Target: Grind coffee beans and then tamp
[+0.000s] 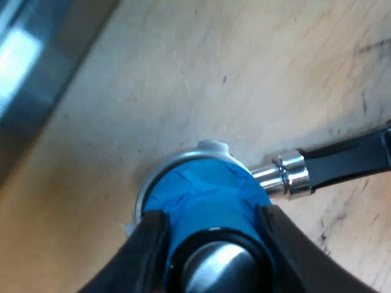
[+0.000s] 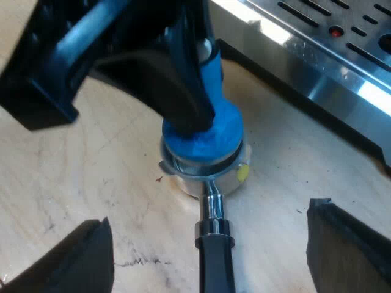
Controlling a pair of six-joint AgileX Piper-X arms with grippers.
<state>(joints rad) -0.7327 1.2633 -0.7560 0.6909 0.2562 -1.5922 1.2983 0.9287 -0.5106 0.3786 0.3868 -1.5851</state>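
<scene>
The blue tamper (image 1: 208, 201) stands in the basket of the metal holder (image 1: 183, 162), which lies on the wooden table. My left gripper (image 1: 211, 229) is shut on the blue tamper, one black finger on each side of its body. In the right wrist view the blue tamper (image 2: 211, 131) sits pressed into the metal holder (image 2: 204, 174), with the left gripper's fingers (image 2: 183, 91) clamped on it from above. The holder's dark handle (image 2: 215, 259) runs toward my right gripper (image 2: 211, 244), which is open, its fingers wide apart on either side of the handle without touching it.
The espresso machine's metal drip tray (image 2: 317, 55) with slots lies close behind the holder. Its steel edge (image 1: 36, 79) also shows near the tamper in the left wrist view. The wooden table (image 1: 244, 73) surrounds the holder.
</scene>
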